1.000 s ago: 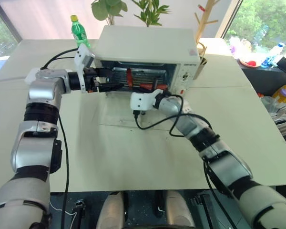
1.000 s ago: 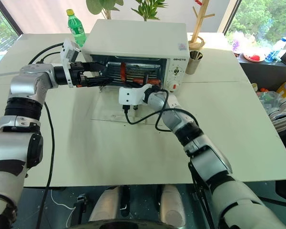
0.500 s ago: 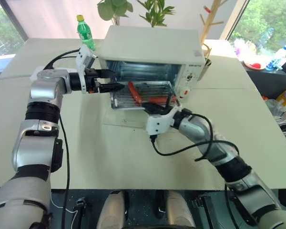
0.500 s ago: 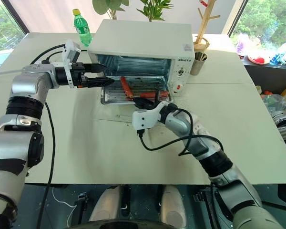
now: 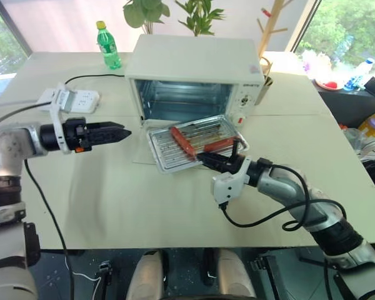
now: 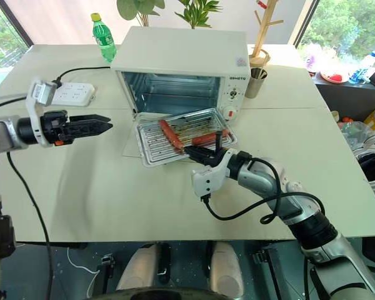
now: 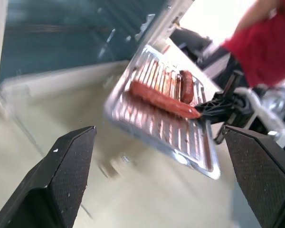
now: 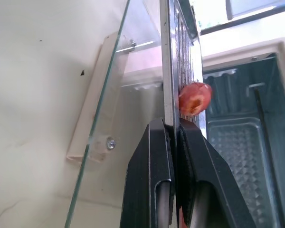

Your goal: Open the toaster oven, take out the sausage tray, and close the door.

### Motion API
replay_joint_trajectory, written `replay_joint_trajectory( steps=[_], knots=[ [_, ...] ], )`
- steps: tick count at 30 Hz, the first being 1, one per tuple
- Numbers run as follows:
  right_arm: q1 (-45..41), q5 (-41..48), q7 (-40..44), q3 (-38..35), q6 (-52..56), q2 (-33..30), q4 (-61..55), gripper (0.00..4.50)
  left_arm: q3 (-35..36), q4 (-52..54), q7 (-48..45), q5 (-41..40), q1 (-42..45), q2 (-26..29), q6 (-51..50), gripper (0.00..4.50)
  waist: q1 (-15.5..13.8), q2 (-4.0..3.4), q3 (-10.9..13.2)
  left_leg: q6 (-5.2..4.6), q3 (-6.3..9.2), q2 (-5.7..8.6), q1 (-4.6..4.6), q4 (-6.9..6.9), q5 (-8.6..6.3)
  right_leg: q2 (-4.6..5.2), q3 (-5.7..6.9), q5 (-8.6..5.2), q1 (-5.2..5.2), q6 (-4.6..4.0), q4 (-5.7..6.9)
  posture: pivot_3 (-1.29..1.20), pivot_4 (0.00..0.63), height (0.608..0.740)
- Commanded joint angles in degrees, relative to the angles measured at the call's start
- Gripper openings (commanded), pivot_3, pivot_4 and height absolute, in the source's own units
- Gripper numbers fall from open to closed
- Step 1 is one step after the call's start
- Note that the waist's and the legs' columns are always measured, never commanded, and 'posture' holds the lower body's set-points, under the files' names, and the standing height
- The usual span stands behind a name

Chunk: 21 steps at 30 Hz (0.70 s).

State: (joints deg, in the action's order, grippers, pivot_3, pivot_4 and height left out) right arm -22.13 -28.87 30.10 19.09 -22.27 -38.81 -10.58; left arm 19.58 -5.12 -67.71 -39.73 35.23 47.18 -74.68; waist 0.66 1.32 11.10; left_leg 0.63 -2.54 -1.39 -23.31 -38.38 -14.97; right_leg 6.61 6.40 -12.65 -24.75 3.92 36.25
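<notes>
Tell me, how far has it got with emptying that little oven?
Done: the door lies open and the sausage tray is out of the toaster oven. In hand: the right pincer grips the tray's rim. Left: set it down, close the door.

Sausage tray (image 7: 166, 111) smeared by motion blur in left wrist view; rack wires run together. Glass door (image 8: 115, 95) cut off by right wrist view's edges. Far end of tray visible past right gripper's fingers (image 8: 154, 180). Oven knob markings (image 5: 245, 97) too small to read.
</notes>
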Motion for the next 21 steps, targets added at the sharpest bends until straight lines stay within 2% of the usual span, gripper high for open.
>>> replay_joint_trajectory(
  steps=[1, 3, 6, 12, 19, 21],
  knots=[
    [-0.34, 1.50, -0.98, -2.71, -1.95, -0.08, -1.88, 0.05, 9.31, 7.58, 8.06, -6.40, -3.54, -4.59, -11.43, 4.50, -0.14, 0.00, 0.00, 0.02, 0.02, 0.00, 0.00, 0.00, 0.01, -0.01, 0.01, 0.00, 0.00, 0.00, 0.01, 0.00, 0.150, 0.717],
    [-0.79, 1.58, -0.95, -2.57, -2.95, 0.10, -1.52, 0.05, 12.99, 10.52, 12.48, -8.46, -4.87, -8.97, -16.09, 4.50, -0.21, 0.01, -0.01, 0.17, 0.03, 0.00, 0.02, -0.01, 0.10, -0.01, 0.01, 0.00, 0.04, 0.00, 0.00, 0.00, 0.150, 0.717],
    [-1.08, 2.40, -0.70, -2.51, -4.69, 0.26, -1.43, 0.05, 16.19, 11.48, 21.51, -14.26, -6.70, -15.49, -17.82, 4.50, -0.14, 0.05, -0.03, 0.27, 0.03, 0.00, 0.04, -0.03, 0.16, -0.01, 0.01, 0.00, 0.09, -0.01, -0.02, 0.00, 0.150, 0.717],
    [-0.66, 4.31, 0.55, -1.92, -8.10, 0.01, -1.63, 0.05, 15.60, 13.46, 37.54, -25.03, -9.71, -26.07, -17.82, 4.50, -0.10, 0.07, -0.03, 0.35, 0.03, -0.03, 0.18, -0.02, 0.20, 0.01, -0.03, 0.01, 0.16, -0.01, 0.02, 0.00, 0.150, 0.717],
    [-0.13, 4.07, 1.18, -2.13, -8.07, 0.35, -1.73, 0.05, 14.87, 10.64, 51.33, -36.04, -8.43, -31.85, -17.82, 4.50, -0.15, 0.08, -0.05, 0.36, 0.02, -0.01, 0.26, -0.02, 0.20, 0.03, -0.04, 0.01, 0.25, -0.02, 0.02, 0.00, 0.150, 0.717],
    [0.09, 3.83, 1.17, -2.24, -7.87, 0.33, -1.74, 0.00, 14.97, 9.76, 54.26, -38.82, -8.15, -32.40, -17.81, 3.95, -0.16, 0.08, -0.05, 0.36, 0.02, -0.01, 0.27, -0.02, 0.20, 0.03, -0.03, 0.01, 0.25, -0.02, 0.02, 0.00, 0.150, 0.717]
  ],
)
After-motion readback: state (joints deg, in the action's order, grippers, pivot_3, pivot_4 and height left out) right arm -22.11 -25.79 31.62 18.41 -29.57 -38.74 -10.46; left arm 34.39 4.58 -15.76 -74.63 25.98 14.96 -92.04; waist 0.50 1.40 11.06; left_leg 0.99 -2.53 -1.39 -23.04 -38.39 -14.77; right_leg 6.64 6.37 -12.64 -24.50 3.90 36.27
